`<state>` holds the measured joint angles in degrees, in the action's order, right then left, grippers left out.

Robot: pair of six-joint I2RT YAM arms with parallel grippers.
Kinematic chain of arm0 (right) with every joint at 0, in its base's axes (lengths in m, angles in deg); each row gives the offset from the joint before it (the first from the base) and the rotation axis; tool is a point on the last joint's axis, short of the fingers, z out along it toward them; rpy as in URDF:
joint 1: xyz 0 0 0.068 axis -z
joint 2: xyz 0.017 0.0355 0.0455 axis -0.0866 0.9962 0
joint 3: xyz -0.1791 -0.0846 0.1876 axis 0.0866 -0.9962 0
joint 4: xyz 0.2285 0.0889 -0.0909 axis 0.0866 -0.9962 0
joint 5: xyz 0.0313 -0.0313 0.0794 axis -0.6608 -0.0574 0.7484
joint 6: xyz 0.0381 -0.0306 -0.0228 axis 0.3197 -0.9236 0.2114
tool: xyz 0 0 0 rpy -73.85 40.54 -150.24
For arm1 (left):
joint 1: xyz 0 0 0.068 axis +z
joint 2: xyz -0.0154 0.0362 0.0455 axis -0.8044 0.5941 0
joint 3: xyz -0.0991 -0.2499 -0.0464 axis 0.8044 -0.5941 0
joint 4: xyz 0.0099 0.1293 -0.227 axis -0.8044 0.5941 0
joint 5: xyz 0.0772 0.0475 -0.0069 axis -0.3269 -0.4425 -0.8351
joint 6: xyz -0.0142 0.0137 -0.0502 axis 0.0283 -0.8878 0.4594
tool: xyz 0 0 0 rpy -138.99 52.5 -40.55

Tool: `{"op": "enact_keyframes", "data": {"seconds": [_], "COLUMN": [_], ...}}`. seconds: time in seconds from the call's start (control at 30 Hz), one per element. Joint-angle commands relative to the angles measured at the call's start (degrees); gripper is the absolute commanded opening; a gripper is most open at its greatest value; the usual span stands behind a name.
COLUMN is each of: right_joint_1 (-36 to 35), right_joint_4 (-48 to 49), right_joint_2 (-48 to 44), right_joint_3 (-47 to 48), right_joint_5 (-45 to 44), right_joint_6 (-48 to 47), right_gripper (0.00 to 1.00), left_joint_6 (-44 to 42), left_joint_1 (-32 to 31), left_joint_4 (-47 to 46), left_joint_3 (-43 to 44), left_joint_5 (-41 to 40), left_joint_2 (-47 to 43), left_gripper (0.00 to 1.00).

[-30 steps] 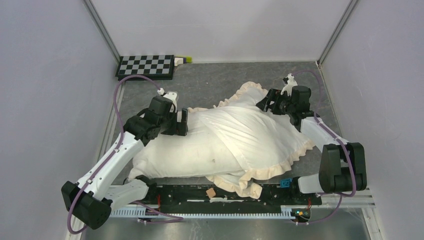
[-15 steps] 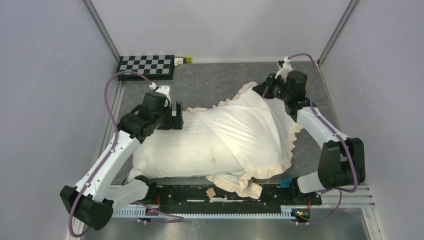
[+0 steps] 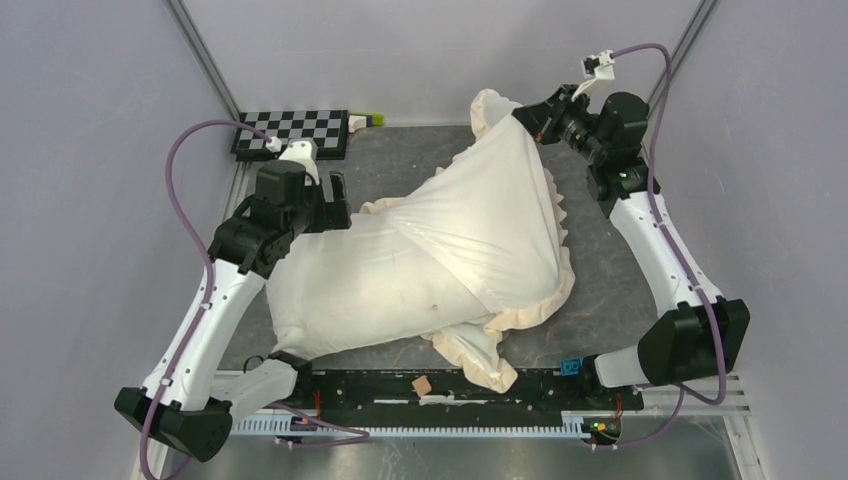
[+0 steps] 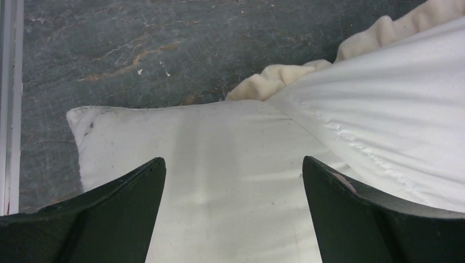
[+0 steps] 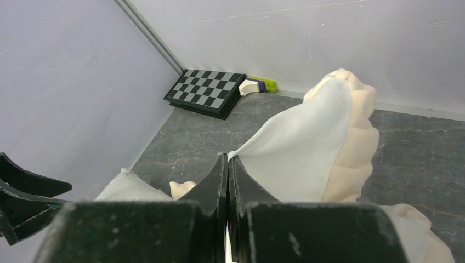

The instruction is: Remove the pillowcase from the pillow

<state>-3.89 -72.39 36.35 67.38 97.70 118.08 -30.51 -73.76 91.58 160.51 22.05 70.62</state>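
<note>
Pincers, two: right pincer [image 5: 227,159] pressed together on one limp cream frilled fabric pillowcase [image 3: 490,205], its corner held high; left pincer [image 4: 233,164] spread over one plump off-white stuffed pillow [image 3: 345,290], half inside the pillowcase, on the grey surface [image 3: 420,160].

Cream pillowcase [image 3: 490,200]; off-white pillow [image 3: 340,290]; black-white chequered board [image 3: 292,131]; grey table [image 3: 415,160].

Bright, even light from above on my feed; shadows on the table [image 3: 602,292] are faint and soft. The pillowcase [image 3: 490,200] is nearly washed out, folds low-contrast. Wrist views: near fingers [image 4: 109,219] dark, slightly out of focus; background sharp.
</note>
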Motion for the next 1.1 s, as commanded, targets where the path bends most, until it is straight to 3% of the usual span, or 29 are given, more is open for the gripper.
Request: {"op": "enact_keyframes", "data": {"seconds": [0.0, 0.1, 0.23, 0.43, 0.53, 0.6, 0.7, 0.73, 0.77, 0.9, 1.07], "right_joint_1": [2.07, 2.53, 2.75, 2.82, 2.89, 2.98, 3.46, 4.00, 4.53, 8.48, 19.96], "right_joint_4": [6.29, 6.21, 6.59, 8.44, 8.53, 8.71, 7.44, 6.64, 6.00, 4.60, 3.70], "right_joint_2": [-6.03, -7.17, -7.03, -6.15, -5.98, -5.82, -5.38, -5.40, -5.40, -5.84, -7.34], "right_joint_3": [-3.51, -4.53, -4.80, -6.12, -6.83, -7.42, -7.81, -7.96, -8.33, -11.33, -16.27], "right_joint_5": [-1.65, -1.05, -0.20, 1.77, 1.47, 1.23, -0.80, -1.77, -2.86, -5.59, -6.56], "right_joint_6": [-1.56, -2.32, -2.22, -0.59, -0.56, -0.39, -0.25, -0.30, -0.23, 0.65, 3.53], "right_gripper": [0.00, 0.00, 0.00, 0.00, 0.00, 0.00, 0.00, 0.00, 0.00, 0.00, 0.00], "left_joint_6": [-5.76, -7.85, -8.49, -11.14, -10.70, -10.94, -9.67, -9.04, -8.25, -5.41, -1.31], "left_joint_1": [0.27, 0.30, 0.17, -0.24, -0.49, -0.54, -0.36, -0.21, 0.09, 2.08, 4.58], "left_joint_4": [-4.30, -3.88, -3.58, -2.95, -1.46, -0.64, 0.92, 1.24, 1.52, -1.49, -9.04], "left_joint_3": [-4.75, -6.19, -6.72, -10.54, -10.89, -10.94, -9.87, -9.20, -8.56, -8.14, -12.14], "left_joint_5": [3.07, 8.80, 28.70, 34.36, 31.19, 31.27, 27.42, 24.81, 21.49, 8.35, -10.90], "left_joint_2": [0.10, 3.11, 8.36, 11.93, 14.18, 16.25, 18.94, 19.11, 18.76, 10.14, -5.19], "left_gripper": [1.00, 1.00, 1.00, 1.00, 0.97, 0.80, 0.32, 0.11, 0.03, 0.02, 0.02]}}
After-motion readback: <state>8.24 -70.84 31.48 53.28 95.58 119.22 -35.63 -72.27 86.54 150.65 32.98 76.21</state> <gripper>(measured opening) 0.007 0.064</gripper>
